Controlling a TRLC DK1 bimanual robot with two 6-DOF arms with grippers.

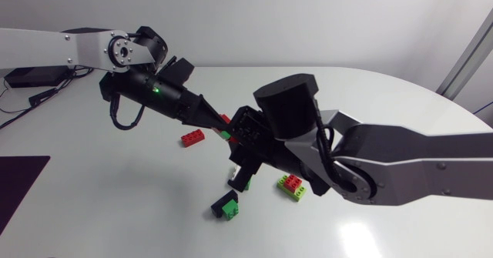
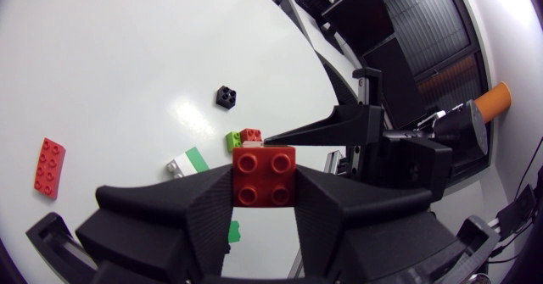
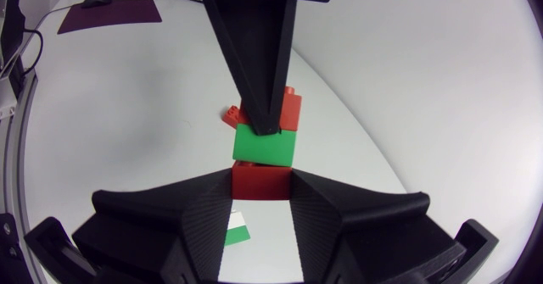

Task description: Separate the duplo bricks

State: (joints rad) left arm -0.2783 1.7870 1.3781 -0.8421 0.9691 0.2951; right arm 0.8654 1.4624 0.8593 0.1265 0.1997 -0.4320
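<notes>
A small stack of duplo bricks hangs above the table's middle between both grippers. My left gripper (image 2: 264,182) is shut on the red brick (image 2: 264,175) at one end. In the right wrist view my right gripper (image 3: 261,186) is shut on another red brick (image 3: 261,180). A green brick (image 3: 265,144) joins that one to the left gripper's red brick (image 3: 290,110). In the head view the left gripper (image 1: 214,120) and the right gripper (image 1: 237,135) meet tip to tip at the stack (image 1: 226,122).
On the table lie a flat red brick (image 1: 192,138), a green-and-black brick (image 1: 226,206), a lime-green and red brick (image 1: 293,186) and a white-and-green brick (image 2: 187,163). A small black brick (image 2: 225,96) lies farther off. A dark mat (image 1: 19,181) covers the left edge.
</notes>
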